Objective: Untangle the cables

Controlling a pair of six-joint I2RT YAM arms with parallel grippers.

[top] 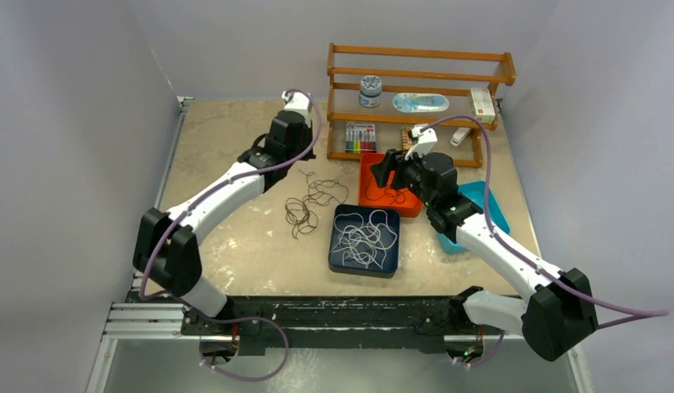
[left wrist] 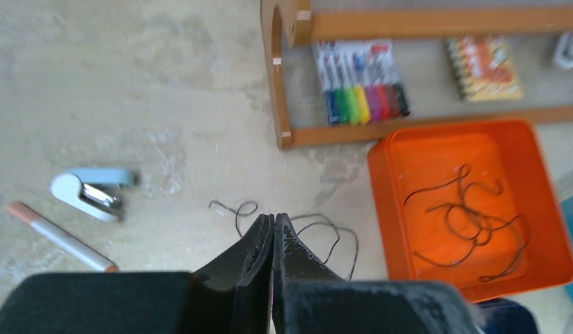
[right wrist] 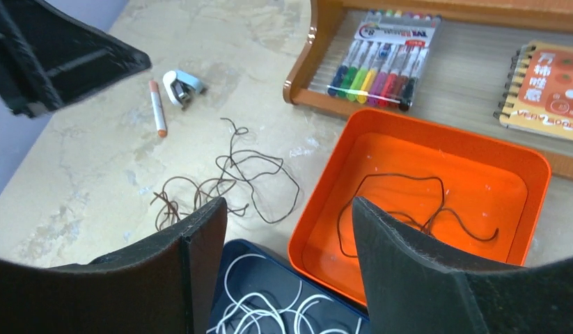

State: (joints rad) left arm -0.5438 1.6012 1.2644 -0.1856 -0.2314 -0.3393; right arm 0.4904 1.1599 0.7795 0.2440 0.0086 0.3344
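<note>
Because freed strands go into trays, my left jaws press together in mid-air, short of the dark cable tangle (top: 305,210) mid-frame, grip unclear; right jaws gape, empty, over the orange tray (right wrist: 422,156).

Desk (top: 235,246): mottled beige top, worn.
Wooden rack (top: 421,54): two shelves, standing at the far edge of the desk.
- Upper shelf: round tin (top: 370,90), blue oval item (top: 420,103), white box with red print (top: 481,105).
- Lower shelf: pack of coloured markers (right wrist: 384,59), orange spiral notebook (right wrist: 544,90), small white item (top: 460,135), too blurred to identify.

Orange tray (right wrist: 506,188): square, just in front of the rack.
Dark blue tray (top: 363,272): square, near side of the orange one.
Teal tray (top: 479,196): right of both, partly hidden.
Pale stapler (left wrist: 92,191) and pen with orange cap (left wrist: 60,236): lying close together on the desk, left of the rack.
</note>
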